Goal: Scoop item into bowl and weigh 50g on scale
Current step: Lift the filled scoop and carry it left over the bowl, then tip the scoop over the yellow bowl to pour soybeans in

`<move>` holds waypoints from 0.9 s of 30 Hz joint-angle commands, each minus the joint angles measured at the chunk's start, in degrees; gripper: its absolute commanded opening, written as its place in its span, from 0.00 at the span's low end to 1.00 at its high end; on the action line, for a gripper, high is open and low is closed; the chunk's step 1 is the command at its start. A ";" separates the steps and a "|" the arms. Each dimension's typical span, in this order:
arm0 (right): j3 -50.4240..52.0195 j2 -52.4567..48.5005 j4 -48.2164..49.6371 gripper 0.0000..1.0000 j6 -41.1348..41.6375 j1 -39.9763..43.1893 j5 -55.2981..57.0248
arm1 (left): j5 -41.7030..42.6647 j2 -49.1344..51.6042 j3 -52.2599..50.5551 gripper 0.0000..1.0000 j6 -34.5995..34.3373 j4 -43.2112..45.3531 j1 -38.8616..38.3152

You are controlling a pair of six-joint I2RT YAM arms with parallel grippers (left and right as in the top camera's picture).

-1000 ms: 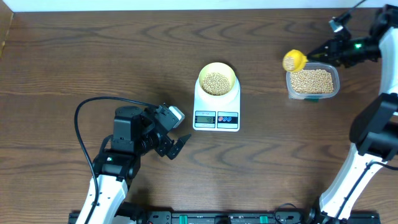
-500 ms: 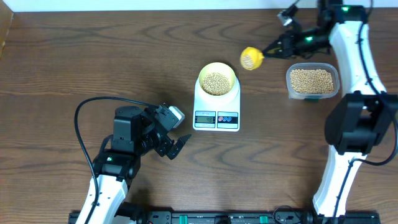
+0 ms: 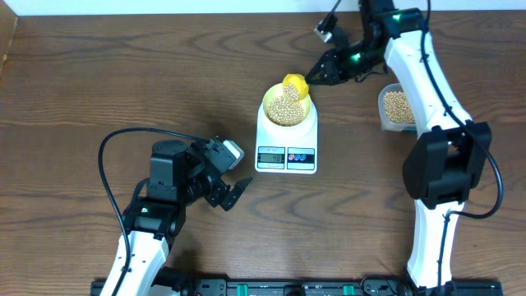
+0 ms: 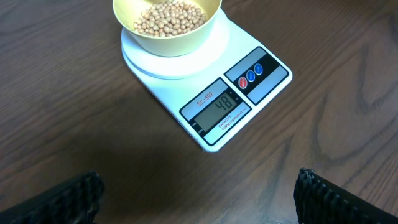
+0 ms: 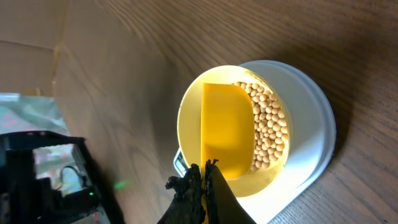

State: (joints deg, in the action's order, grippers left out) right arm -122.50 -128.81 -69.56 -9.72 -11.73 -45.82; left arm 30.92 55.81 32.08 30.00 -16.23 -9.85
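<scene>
The pale yellow-green bowl [image 3: 287, 105] sits on the white scale [image 3: 286, 148] and holds tan beans [image 3: 284, 111]. The scale's display [image 4: 217, 106] reads 48. My right gripper [image 3: 316, 74] is shut on the handle of a yellow scoop [image 3: 295, 87], whose blade is over the bowl's far right rim. In the right wrist view the scoop [image 5: 227, 130] is held above the bowl [image 5: 186, 124], hiding part of the beans [image 5: 268, 127], with the shut fingers [image 5: 205, 171] at its handle. My left gripper [image 3: 234, 195] is open and empty, left of the scale.
A clear plastic tub [image 3: 396, 108] of beans stands right of the scale, partly hidden by my right arm. A black cable [image 3: 111, 144] loops over the table at the left arm.
My right gripper has carried the yellow scoop leftward from over the tub to the bowl on the scale. The left arm has not moved.
</scene>
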 commanded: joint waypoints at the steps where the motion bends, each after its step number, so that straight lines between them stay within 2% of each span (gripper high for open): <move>1: -2.78 2.62 -0.17 0.01 0.70 -1.77 4.81 | -0.52 -0.46 0.55 0.99 -0.11 0.04 0.24; 13: -9.53 2.71 -1.99 0.01 -1.97 -6.93 19.15 | -0.52 -0.46 0.55 0.99 -0.11 0.04 0.24; 27: -9.94 2.95 -3.30 0.01 -4.13 -9.62 20.31 | -0.52 -0.46 0.55 1.00 -0.11 0.04 0.24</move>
State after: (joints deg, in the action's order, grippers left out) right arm -131.15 -128.40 -72.64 -11.75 -20.51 -25.74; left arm 30.92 55.81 32.08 30.00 -16.23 -9.85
